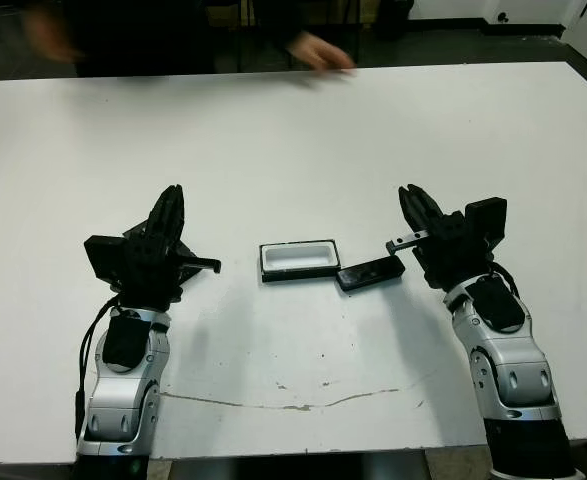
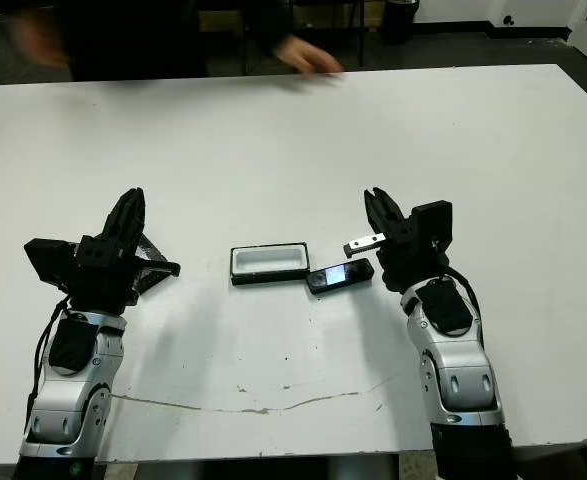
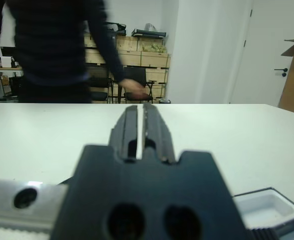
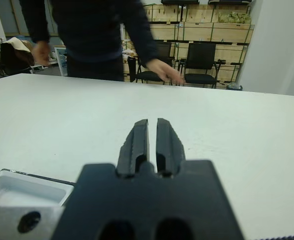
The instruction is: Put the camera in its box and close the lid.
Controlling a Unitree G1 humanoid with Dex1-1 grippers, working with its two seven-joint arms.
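The box (image 1: 298,260), a shallow black tray with white lining, lies open at the table's middle front; it also shows in the wrist views (image 3: 267,210) (image 4: 21,192). The camera (image 1: 370,273), a slim black bar with a small bluish patch, lies flat on the table touching the box's right end, slightly slanted. The lid, a dark piece, is partly hidden under my left gripper. My left gripper (image 1: 173,197) hovers left of the box, shut and holding nothing (image 3: 139,110). My right gripper (image 1: 411,198) stands just right of the camera, shut and empty (image 4: 149,124).
A person stands beyond the far table edge, with one blurred hand (image 1: 323,55) over that edge and another hand (image 1: 48,35) at the far left. A thin crack-like line (image 1: 293,404) runs along the table near its front edge.
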